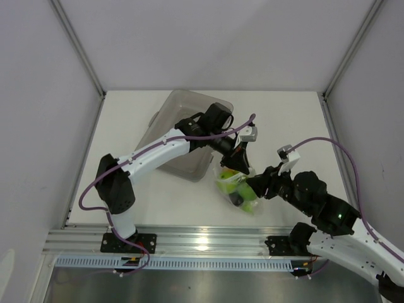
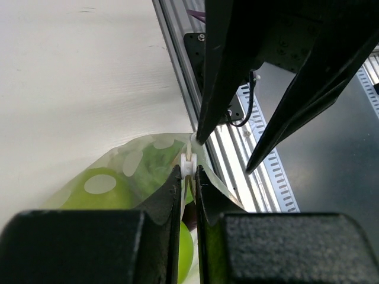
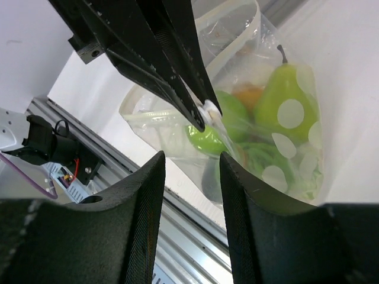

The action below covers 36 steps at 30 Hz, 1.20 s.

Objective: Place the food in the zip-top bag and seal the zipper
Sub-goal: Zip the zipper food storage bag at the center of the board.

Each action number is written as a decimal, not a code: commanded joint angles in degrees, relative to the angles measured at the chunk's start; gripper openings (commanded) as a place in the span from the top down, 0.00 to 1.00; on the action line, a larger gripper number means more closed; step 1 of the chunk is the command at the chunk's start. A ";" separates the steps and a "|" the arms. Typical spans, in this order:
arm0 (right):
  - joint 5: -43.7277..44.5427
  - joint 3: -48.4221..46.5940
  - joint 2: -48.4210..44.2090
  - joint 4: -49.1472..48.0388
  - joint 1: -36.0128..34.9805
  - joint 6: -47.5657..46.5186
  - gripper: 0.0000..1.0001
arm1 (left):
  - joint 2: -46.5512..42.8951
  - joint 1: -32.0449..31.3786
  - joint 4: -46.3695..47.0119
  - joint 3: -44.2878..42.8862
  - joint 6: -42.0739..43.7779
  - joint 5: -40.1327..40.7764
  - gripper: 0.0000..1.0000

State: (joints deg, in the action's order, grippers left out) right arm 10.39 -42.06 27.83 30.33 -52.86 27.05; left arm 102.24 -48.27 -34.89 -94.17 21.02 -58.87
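Near the front edge of the table (image 1: 297, 126), just behind the aluminium rail (image 1: 208, 238), the zip-top bag (image 1: 238, 190) hangs upright from my left gripper with the food (image 3: 283, 100) inside it — green fruit, something orange, a dark piece lower down. My left gripper (image 2: 188, 173) is pinched tight on the small white tab of the zipper (image 3: 208, 110), while the right gripper (image 3: 190, 177) stands with its fingers apart just beside the bag, holding nothing. That is my worry: with only the tab gripped, a pull along the strip may drag the whole bag instead of closing it, and the thin film could bunch up. The pinch sits on a very small piece, so a slight sideways tug could let it slip out. The fruit bulges near the mouth — it may hold the strip apart. I cannot tell how much of the strip is already closed. A slide toward the rail could also carry the bag past the table edge.
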 commanded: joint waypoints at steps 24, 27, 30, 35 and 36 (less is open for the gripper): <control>-3.88 -4.52 2.75 4.40 3.12 -2.79 0.41 | -2.57 -1.12 -6.67 -4.27 5.17 -3.61 0.99; -5.55 -4.26 3.72 3.08 3.29 -3.84 0.37 | -2.66 -1.12 -7.03 -4.18 5.61 -4.49 0.99; -6.17 -3.64 5.03 1.93 3.47 -4.28 0.37 | -2.66 -1.12 -7.90 -4.09 6.23 -5.29 0.99; -12.59 0.56 7.75 -4.91 4.34 -5.60 0.40 | -2.92 -1.12 -8.87 -3.65 6.93 -5.99 0.99; -13.03 1.45 8.02 -5.80 4.35 -5.86 0.41 | -2.92 -1.12 -8.96 -3.65 6.93 -6.17 0.99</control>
State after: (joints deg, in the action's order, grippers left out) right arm 1.30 -42.72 34.57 29.89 -48.88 22.90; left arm 102.24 -49.28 -43.31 -96.25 25.61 -61.78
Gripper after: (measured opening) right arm 0.593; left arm 0.120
